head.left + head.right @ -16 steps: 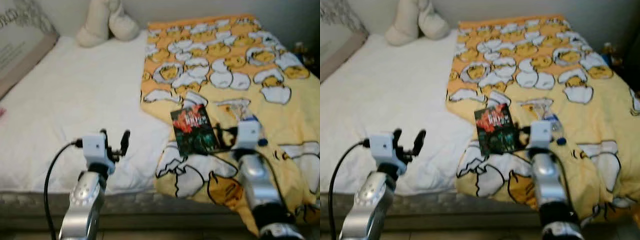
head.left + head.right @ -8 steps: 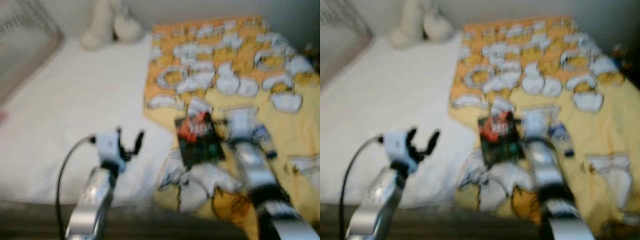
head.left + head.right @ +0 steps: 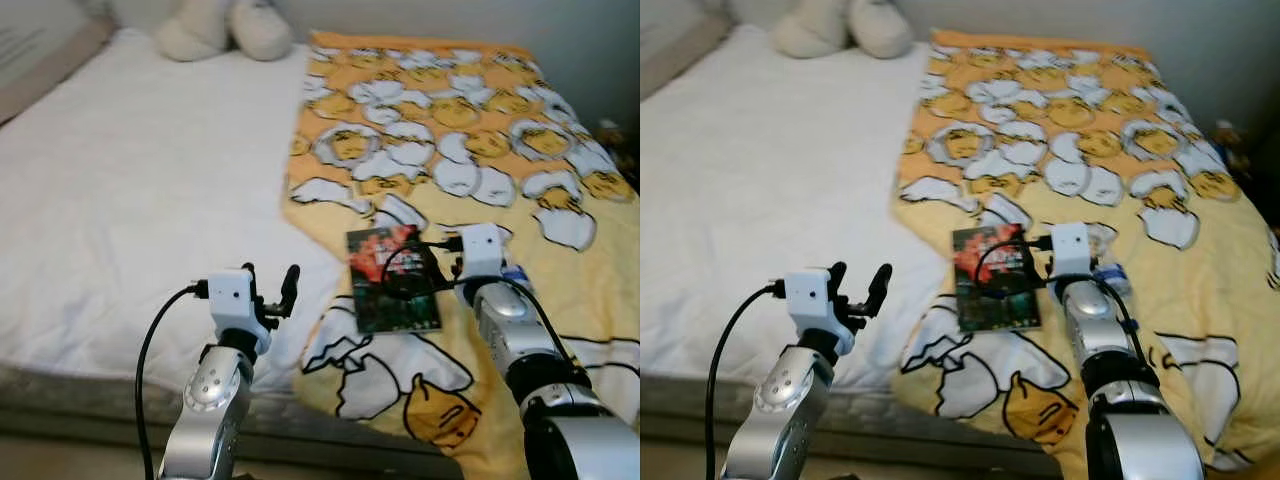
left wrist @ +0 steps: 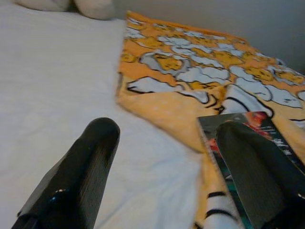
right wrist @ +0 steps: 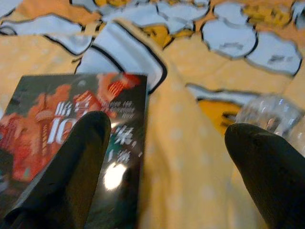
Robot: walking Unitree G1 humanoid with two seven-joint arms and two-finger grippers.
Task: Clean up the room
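The right hand (image 5: pixel 164 157), its two black fingers spread wide apart and holding nothing, hangs low over the yellow blanket printed with white-and-orange egg figures (image 3: pixel 480 130), near the bed's foot edge. One finger lies over the dark glossy paperback book with a red-and-green cover (image 3: pixel 392 278); the other reaches toward the clear plastic bottle with a blue cap (image 3: pixel 1108 268), which lies just beside the book on the side toward the bed's right edge. The left hand (image 3: pixel 270 285), fingers likewise apart and empty, hovers over the white bed sheet (image 3: pixel 130 190) by the blanket's folded edge. Two cream plush cushions (image 3: pixel 222 28) sit at the bed's head. The step in hand looks like choosing a first pickup; next, the right hand must centre over the book or the bottle, drop and close.
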